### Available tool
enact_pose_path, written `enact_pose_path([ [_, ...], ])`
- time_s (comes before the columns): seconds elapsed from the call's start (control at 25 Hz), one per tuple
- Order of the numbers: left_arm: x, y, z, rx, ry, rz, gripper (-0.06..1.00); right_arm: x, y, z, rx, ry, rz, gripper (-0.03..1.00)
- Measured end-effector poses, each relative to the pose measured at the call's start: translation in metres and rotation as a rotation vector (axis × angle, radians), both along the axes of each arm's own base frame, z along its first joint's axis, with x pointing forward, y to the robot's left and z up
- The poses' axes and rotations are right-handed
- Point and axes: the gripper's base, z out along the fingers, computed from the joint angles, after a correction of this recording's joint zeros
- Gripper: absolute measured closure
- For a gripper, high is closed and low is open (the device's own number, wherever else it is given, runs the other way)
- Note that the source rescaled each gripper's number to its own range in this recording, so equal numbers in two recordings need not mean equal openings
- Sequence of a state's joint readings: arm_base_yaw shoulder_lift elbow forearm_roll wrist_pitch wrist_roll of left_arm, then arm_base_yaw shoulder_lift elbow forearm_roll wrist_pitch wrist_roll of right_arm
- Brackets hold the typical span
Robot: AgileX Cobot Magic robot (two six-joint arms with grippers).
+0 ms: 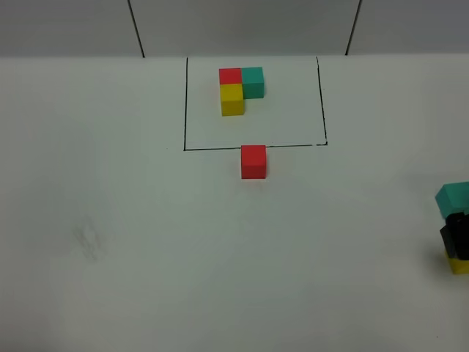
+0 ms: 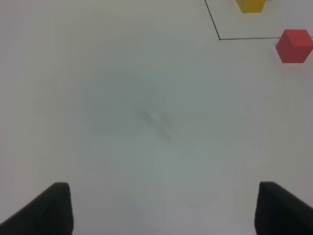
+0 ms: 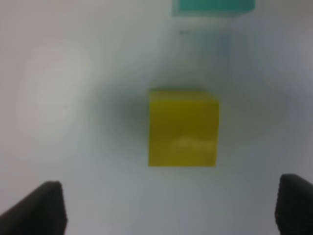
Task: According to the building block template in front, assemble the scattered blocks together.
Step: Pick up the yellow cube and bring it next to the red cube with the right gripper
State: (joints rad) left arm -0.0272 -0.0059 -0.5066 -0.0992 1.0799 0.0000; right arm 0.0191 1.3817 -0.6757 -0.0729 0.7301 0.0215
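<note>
three loose cubes: red (image 1: 253, 161), yellow (image 3: 183, 128), teal (image 1: 454, 196); one template (image 1: 240, 88); left gripper (image 2: 164, 196), right gripper (image 3: 171, 196) spread.

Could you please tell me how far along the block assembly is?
Nothing is joined yet: the red block sits alone beside the outlined building block template, and the teal block and yellow block lie apart at the right edge. In hand: the open right gripper hovers over the yellow block; the left gripper is open, idle. All assembling remains.

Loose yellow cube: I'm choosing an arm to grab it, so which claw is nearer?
Right. The right claw hovers open directly at the yellow cube; the left claw is far across the table, on its other side.
</note>
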Motion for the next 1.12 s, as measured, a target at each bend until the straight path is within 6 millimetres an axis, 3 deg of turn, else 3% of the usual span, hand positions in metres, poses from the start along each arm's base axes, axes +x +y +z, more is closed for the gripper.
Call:
enact_pose_path([
  [0.24, 0.000, 0.000, 0.000, 0.000, 0.000, 0.000, 0.16, -0.006, -0.007, -0.017, 0.007, -0.016, -0.032, 0.21],
  [0.92, 0.000, 0.000, 0.000, 0.000, 0.000, 0.000, 0.16, 0.009, -0.007, -0.058, 0.033, 0.071, -0.058, 0.21],
  [1.12, 0.000, 0.000, 0.000, 0.000, 0.000, 0.000, 0.16, 0.010, -0.007, -0.063, 0.036, 0.081, -0.065, 0.31],
])
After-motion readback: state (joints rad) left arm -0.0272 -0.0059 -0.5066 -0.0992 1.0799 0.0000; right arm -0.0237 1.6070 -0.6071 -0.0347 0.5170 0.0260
